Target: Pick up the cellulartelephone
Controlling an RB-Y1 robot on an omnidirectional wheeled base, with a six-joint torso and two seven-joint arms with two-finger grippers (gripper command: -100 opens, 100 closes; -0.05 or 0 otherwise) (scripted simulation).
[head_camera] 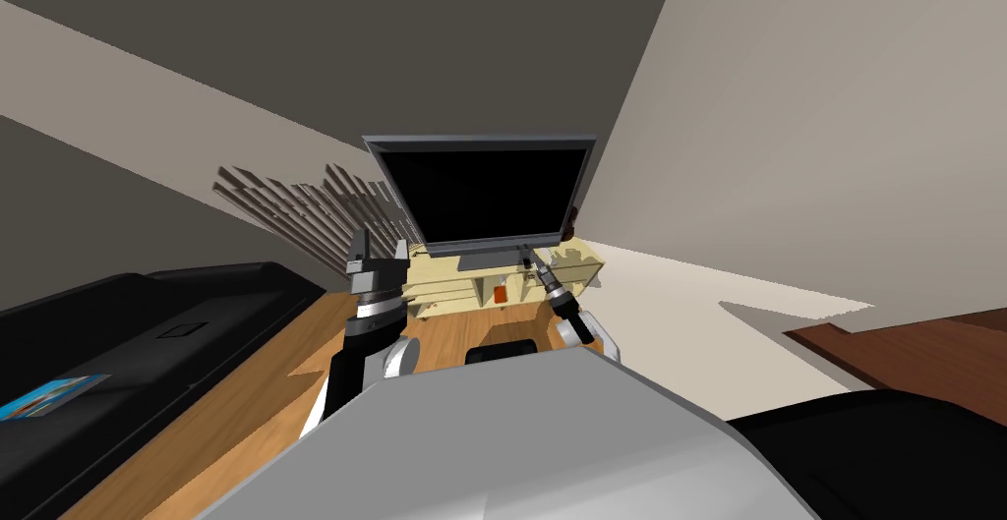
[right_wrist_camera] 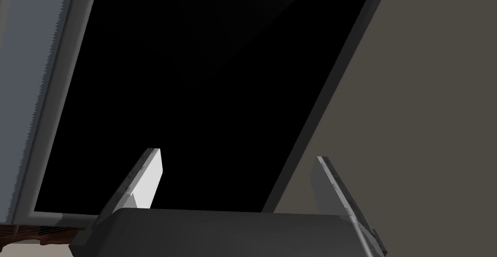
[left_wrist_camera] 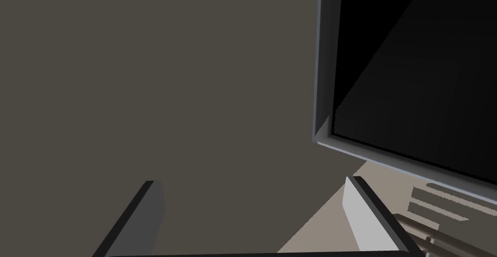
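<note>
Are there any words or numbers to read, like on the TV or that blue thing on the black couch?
Nothing here can be read.
Television: screen black, no logo visible on its grey frame.
Blue flat thing on the black couch: coloured patches, too small to read.
Small orange thing in the pale shelf unit: too small to read.

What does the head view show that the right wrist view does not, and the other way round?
Head view, not the right wrist view: the pale stand under the television, a small orange thing in one of its compartments, the black sofa, and the left gripper, open. Right wrist view, not the head view: thin lines like strings on a reddish-brown thing near the screen's corner. Both: the television's black screen and the right gripper, open, pointing at it.
</note>
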